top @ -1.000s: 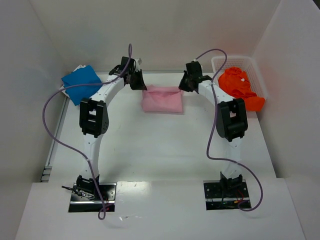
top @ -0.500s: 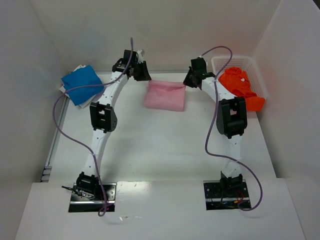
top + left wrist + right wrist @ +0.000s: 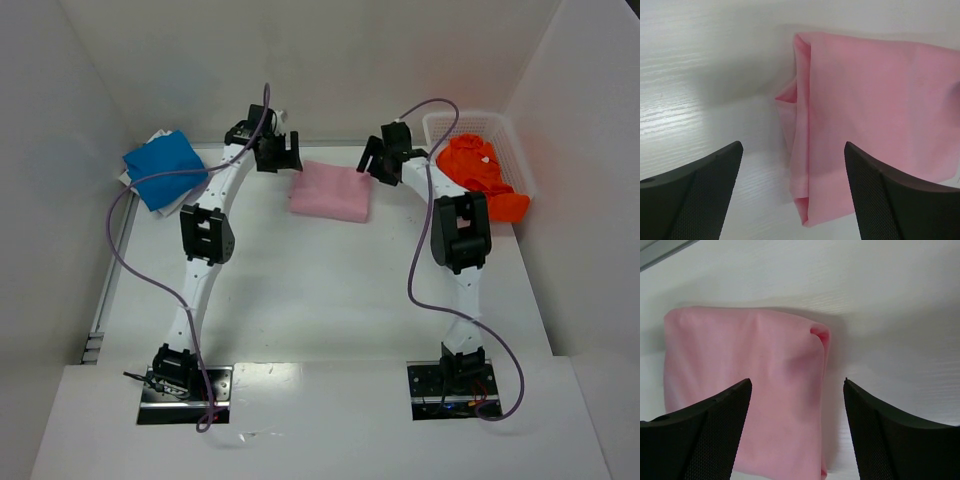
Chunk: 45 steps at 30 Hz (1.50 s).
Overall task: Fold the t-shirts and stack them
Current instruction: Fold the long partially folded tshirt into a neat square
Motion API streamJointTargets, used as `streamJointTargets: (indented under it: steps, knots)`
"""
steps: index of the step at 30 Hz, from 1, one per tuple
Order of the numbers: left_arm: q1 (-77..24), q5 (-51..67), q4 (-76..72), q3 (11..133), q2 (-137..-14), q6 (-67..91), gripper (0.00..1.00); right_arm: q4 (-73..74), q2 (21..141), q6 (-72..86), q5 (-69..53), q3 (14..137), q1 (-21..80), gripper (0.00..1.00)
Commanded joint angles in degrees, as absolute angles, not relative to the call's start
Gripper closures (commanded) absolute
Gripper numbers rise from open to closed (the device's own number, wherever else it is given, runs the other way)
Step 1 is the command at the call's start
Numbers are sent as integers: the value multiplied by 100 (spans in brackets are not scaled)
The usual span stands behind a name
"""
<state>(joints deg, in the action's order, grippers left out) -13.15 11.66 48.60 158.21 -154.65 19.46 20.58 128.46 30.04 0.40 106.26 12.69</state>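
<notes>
Pink t-shirt (image 3: 329, 191) (image 3: 875, 115) (image 3: 745, 390) folded to a rough rectangle, lying flat on the bench (image 3: 320, 290) at far centre, between the two arm ends. Left jaws spread wide, gripping nothing, poised over the shirt's left edge; layered folds plain there in the left wrist view. Right jaws likewise spread wide, gripping nothing, poised over the shirt's right edge; one far corner puckered. Blue t-shirt (image 3: 162, 170) folded at the far left corner, well apart from the pink. Orange t-shirt (image 3: 478, 175) crumpled in the white basket (image 3: 497, 122) at far right, partly draped over the near rim. All three lying apart, the blue one stacked on other folded cloth.
</notes>
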Motion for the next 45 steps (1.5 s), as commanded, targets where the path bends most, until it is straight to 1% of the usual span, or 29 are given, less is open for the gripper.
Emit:
streamJointTargets:
  steps: [1,3,6,7,8,9,10,11,13,14,18,22,23,24,27,28,30,36,38,43,44,45]
  knots:
    - [-1327,1378,4922,15813,-14943,1600,10,1864,12384,2865,141,10407,1239,20]
    - [-1327,1528,4922,15497,-14819,1547,10,1863,12305,2865,0,10188,1239,20]
    - [-1380,1854,4651,14356,-14407,1477,11,1863,12234,2927,-307,9819,1239,20]
    - [-1441,1854,4484,13909,-14014,1477,12,1759,12147,2988,-360,9678,1239,20]
    - [-1441,1907,4013,12860,-13757,1477,12,1706,12077,3040,-360,9546,1239,20]
    - [-1441,1907,3721,12275,-13207,1555,12,1653,11920,3041,-421,9275,1239,20]
    - [-1441,1977,3431,11730,-12940,1686,14,1591,11840,3041,-422,9142,1239,20]
    - [-1441,1978,2949,11255,-12711,1757,14,1504,11769,3041,-422,9036,1239,20]
    - [-1380,2302,2647,10393,-12333,1811,14,1451,11585,3041,-474,8772,1239,20]
    - [-1380,2381,2480,10250,-12270,1889,15,1450,11584,3041,-475,8702,1239,20]
    - [-1380,2443,2338,10107,-12208,1942,15,1397,11452,3041,-475,8465,1292,20]
    - [-1380,2278,2058,10160,-12269,1995,20,1283,11320,3094,-475,8323,1345,20]
    - [-1380,2224,2057,10221,-12322,1995,20,1214,11320,3146,-475,8254,1345,20]
    - [-1380,2224,2004,10222,-12427,1995,24,1213,11320,3146,-422,8253,1345,20]
    - [-1380,2302,1838,10283,-12594,2057,28,1213,11320,3146,-422,8253,1345,22]
    - [-1380,2303,1750,10283,-12595,2118,35,1213,11320,3146,-422,8253,1345,23]
    - [-1380,2355,1644,10283,-12656,2118,40,1151,11320,3199,-422,8253,1345,23]
    - [-1380,2470,1397,10090,-12832,2312,49,1151,11505,3199,-422,8367,1345,24]
    - [-1380,2470,1310,10028,-12884,2364,49,1151,11558,3199,-422,8367,1345,24]
    - [-1380,2575,1257,10028,-12999,2416,60,1151,11610,3252,-483,8429,1345,28]
    - [-1380,2575,1257,10028,-12999,2417,63,1151,11663,3252,-536,8429,1345,28]
    - [-1380,2575,1257,10028,-12999,2417,70,1151,11663,3252,-536,8429,1345,28]
